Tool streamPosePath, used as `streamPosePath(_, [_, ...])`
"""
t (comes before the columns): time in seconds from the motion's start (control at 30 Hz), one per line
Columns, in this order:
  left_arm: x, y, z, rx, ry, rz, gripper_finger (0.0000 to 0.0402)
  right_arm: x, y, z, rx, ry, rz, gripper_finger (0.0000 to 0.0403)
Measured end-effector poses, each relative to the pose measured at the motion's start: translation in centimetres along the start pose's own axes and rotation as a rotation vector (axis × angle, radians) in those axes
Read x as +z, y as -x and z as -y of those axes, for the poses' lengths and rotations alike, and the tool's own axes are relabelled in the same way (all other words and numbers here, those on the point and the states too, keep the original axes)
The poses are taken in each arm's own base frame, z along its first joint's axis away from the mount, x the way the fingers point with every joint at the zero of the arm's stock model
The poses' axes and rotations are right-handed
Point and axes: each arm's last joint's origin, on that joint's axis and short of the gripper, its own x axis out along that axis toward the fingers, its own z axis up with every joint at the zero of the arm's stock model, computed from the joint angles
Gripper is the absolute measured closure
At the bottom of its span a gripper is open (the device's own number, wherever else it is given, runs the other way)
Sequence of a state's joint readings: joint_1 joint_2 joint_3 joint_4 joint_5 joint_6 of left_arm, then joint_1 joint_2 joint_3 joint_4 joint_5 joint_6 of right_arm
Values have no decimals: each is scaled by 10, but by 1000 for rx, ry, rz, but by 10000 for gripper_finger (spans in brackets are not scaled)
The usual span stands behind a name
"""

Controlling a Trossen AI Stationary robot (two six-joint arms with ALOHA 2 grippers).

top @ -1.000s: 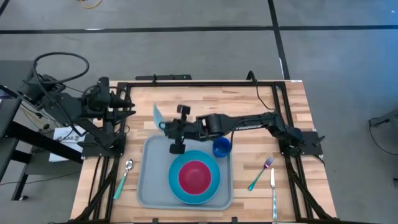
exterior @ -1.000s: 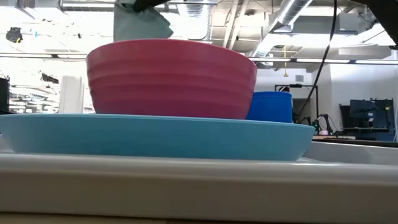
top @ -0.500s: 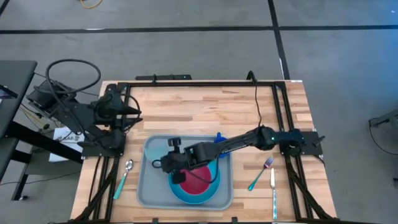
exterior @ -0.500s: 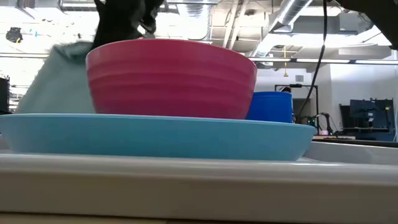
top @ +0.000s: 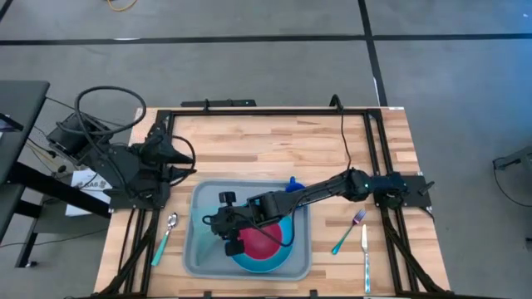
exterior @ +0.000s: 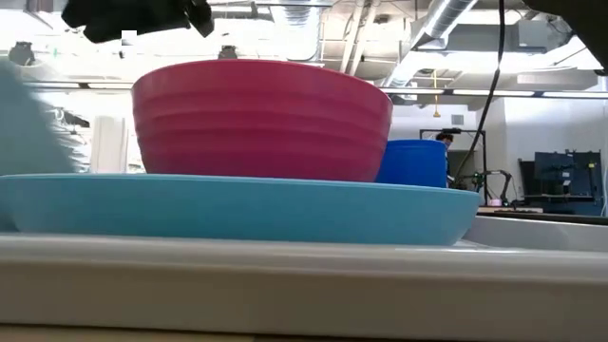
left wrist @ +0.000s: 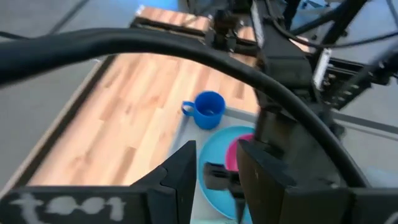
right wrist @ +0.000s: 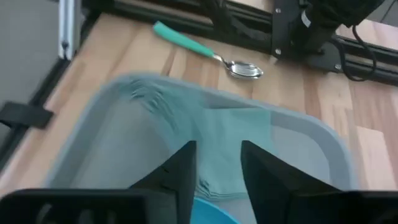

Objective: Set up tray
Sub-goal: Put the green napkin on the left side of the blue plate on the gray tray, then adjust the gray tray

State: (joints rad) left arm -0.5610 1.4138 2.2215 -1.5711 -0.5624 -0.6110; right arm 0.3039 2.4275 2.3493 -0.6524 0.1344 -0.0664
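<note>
The grey-blue tray [top: 198,249] lies at the table's near middle. On it rests a blue plate [exterior: 237,209] with a red bowl [exterior: 261,119] in it. A blue cup [left wrist: 208,109] stands at the tray's far right corner. A light-teal napkin [right wrist: 224,143] lies on the tray's left part, beside the plate, and also shows at the low view's left edge as napkin [exterior: 19,123]. My right gripper [right wrist: 217,177] hovers open above it, over the tray's left half [top: 212,223]. My left gripper [top: 189,154] waits open at the table's left, beyond the tray's far left corner.
A teal-handled spoon [top: 165,234] lies on the wood left of the tray. A fork [top: 349,231] and a knife [top: 366,249] lie to its right. Black frame rails run along the table's left, right and far edges.
My right gripper has carried the napkin from above the table beyond the tray toward the near edge and down over the tray's left part, then let go. The napkin has dropped onto the tray beside the plate. My left arm has swung a little toward the tray.
</note>
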Motion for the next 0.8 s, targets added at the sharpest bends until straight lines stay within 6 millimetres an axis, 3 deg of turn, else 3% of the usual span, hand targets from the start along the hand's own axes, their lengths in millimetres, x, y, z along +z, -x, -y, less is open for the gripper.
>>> streamPosePath(0.3, [-6,-11,22,-85,22,-94,299,0,3,-8,20,-29,-12,238])
streamPosePath(0.43, [-24,-23,40,-75,15,-162,299,-1,15,-11,25,-74,-65,241])
streamPosePath(0.57, [-56,-38,60,6,10,-205,299,3,42,-12,25,-151,-120,253])
streamPosePath(0.8, [-139,-71,82,212,85,-262,299,11,91,-20,32,-170,-166,277])
